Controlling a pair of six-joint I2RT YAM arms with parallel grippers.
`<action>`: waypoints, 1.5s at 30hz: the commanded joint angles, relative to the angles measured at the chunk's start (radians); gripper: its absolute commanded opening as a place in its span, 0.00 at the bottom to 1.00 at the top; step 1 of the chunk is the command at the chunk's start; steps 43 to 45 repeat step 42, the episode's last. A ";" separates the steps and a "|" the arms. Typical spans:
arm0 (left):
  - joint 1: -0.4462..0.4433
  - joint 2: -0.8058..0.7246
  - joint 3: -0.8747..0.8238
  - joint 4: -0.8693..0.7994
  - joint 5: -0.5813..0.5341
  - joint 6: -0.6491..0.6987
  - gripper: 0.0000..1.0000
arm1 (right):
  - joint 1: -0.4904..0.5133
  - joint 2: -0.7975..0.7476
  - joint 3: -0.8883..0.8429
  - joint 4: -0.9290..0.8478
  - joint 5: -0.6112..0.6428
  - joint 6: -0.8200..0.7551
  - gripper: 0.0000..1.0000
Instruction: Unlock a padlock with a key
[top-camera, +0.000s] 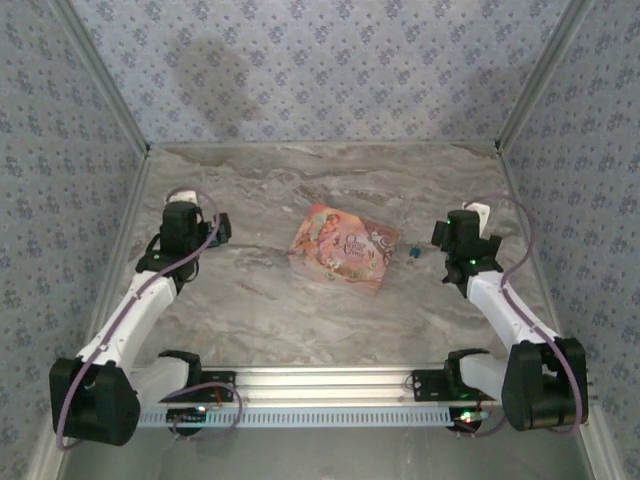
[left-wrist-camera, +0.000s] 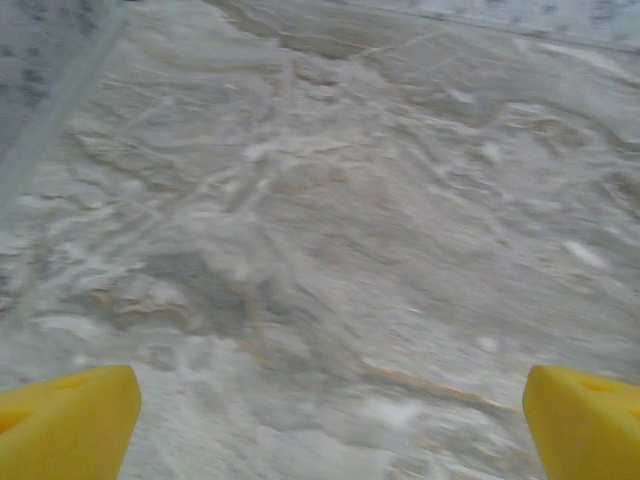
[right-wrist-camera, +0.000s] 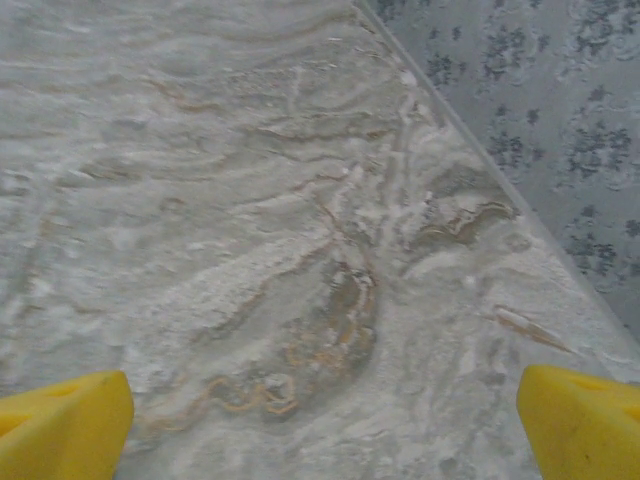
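Left gripper (left-wrist-camera: 330, 425) and right gripper (right-wrist-camera: 320, 420): jaws wide apart, nothing held, above the table (top-camera: 250, 300). Between the arms lies a book (top-camera: 343, 248). Just right of it is a small blue item (top-camera: 412, 250), possibly the padlock; too small to tell. Judged: unlocking not begun.

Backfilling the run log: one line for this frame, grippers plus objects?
left gripper: open, empty | right gripper: open, empty | book: mid-table, flat | small blue item: right of book, too small to identify, untouched
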 joint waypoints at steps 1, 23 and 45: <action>0.061 -0.003 -0.119 0.224 -0.029 0.096 0.98 | -0.015 0.021 -0.041 0.214 0.111 -0.060 1.00; 0.130 0.472 -0.304 1.014 0.073 0.226 0.98 | -0.096 0.420 -0.247 1.002 -0.309 -0.205 1.00; 0.123 0.474 -0.317 1.041 -0.031 0.196 0.98 | -0.099 0.395 -0.216 0.881 -0.318 -0.201 1.00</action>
